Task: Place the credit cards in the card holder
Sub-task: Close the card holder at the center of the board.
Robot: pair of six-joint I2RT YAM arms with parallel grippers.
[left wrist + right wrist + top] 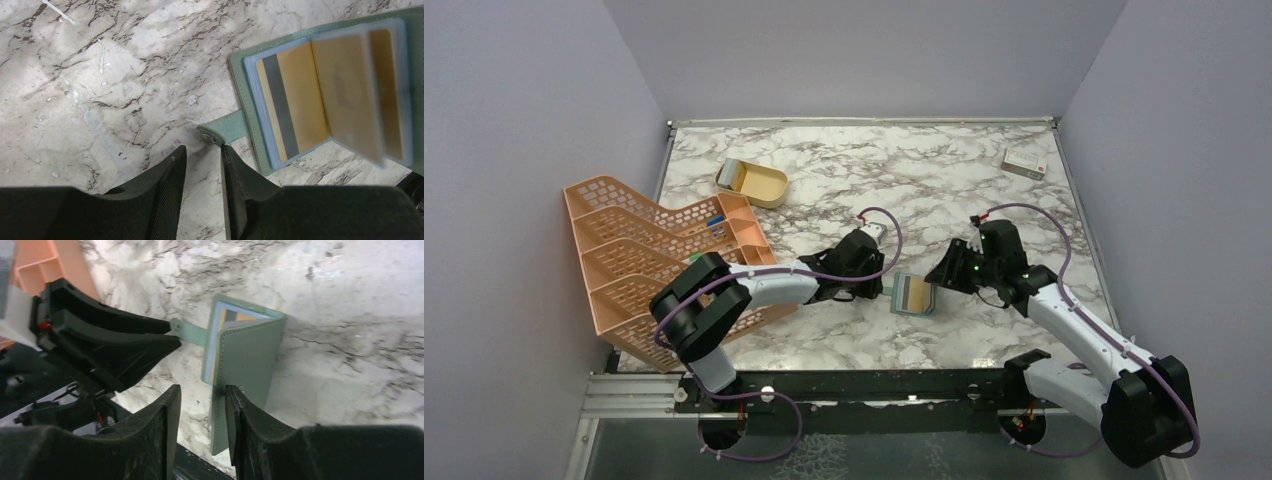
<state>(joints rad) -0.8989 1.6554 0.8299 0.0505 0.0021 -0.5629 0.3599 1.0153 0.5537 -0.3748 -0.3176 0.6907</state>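
Note:
The card holder point(913, 294) lies open on the marble, between my two grippers. In the left wrist view, tan-orange credit cards point(295, 90) sit in its pale blue sleeves, one with a grey stripe, and a loose leaf point(350, 95) stands half raised. Its snap tab point(212, 135) lies just ahead of my left gripper point(202, 150), which is open and touches the tab at most with its right fingertip. My right gripper point(200, 392) is open. The holder's grey-green cover point(247, 355) stands tilted up, with its lower edge between the jaws against the right finger point(235, 405).
An orange mesh rack point(654, 260) stands at the left beside my left arm. A gold oval tin point(754, 182) is at the back left and a white box point(1024, 163) at the back right. The black rail point(874, 385) runs along the table's near edge.

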